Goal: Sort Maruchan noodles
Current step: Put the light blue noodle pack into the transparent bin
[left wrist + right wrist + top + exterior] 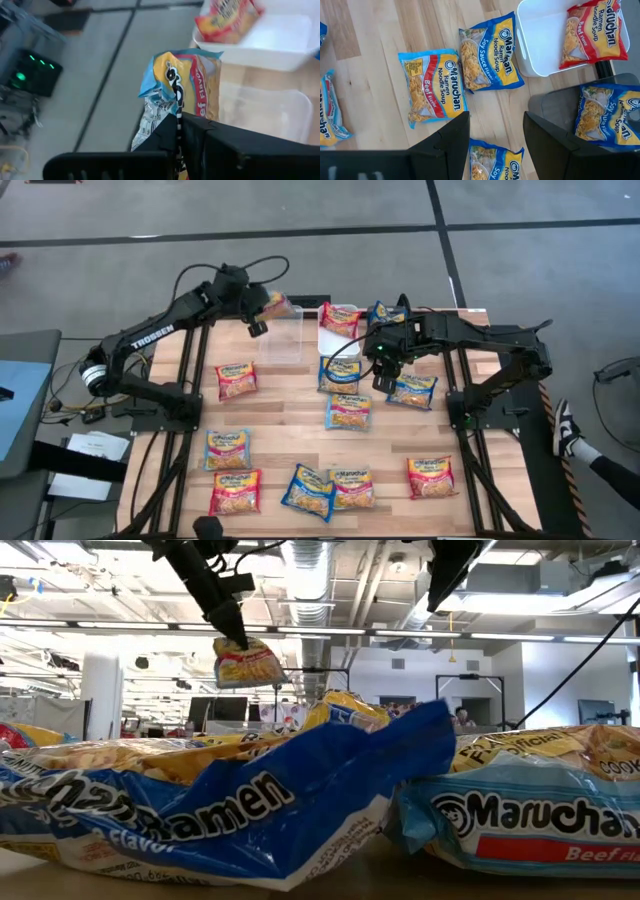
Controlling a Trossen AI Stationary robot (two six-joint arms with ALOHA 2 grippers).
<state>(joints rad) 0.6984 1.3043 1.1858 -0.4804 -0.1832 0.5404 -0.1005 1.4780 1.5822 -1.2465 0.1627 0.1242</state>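
Note:
My left gripper (258,318) is over the table's far side, shut on a yellow and light-blue Maruchan packet (276,305) raised over the clear bin (283,340). The low view shows that packet (248,662) in the air. My right gripper (495,135) is open and hovers over the table's middle right (385,370), touching nothing. Under it lie a beef packet (435,85) and a soy sauce packet (490,52). A red packet (340,318) lies in the white bin (328,342), and a blue one (607,112) in the dark bin (400,308). My left gripper pinches the packet between its two shut fingers (200,132), at one end of it (172,107). The packet is lifted clear of the table, and in the low view it hangs below the fingertips (240,640), crumpled where it is held.
Several more packets lie flat on the wooden table: one at the left (236,380), three by my right gripper (347,412), and a row along the near edge (308,492). Two of these fill the low view's foreground (250,800). A person's shoe (565,430) shows beyond the right edge.

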